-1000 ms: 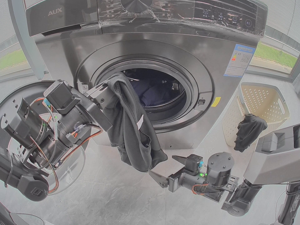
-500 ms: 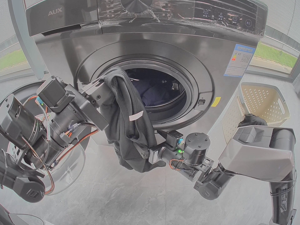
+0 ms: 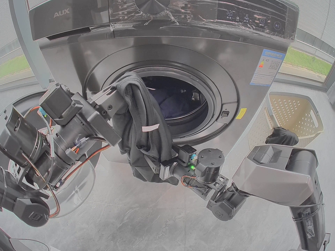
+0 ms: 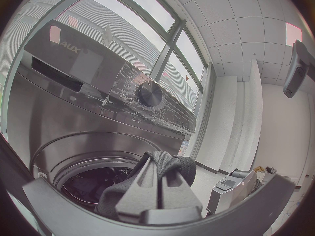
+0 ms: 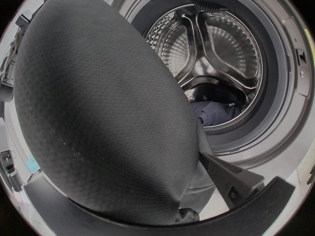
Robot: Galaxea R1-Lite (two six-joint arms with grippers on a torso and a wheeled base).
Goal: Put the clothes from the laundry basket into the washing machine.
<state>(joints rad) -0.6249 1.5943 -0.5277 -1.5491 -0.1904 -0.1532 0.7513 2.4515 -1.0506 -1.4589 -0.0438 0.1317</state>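
My left gripper [image 3: 113,94] is clamped on the top fold of the dark garment [image 3: 146,133], which hangs limp before the open mouth of the washing machine [image 3: 223,63] — soft, light cloth that will sag wherever unsupported. My right gripper [image 3: 164,168] sits buried in the lower folds, wide open, closing or not I cannot tell; that hanging bulk is where I'd grip.

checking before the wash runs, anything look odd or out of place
Crinkled plastic film covers the control panel of the washing machine, as if never unwrapped. A dark garment hangs over the laundry basket rim instead of inside.
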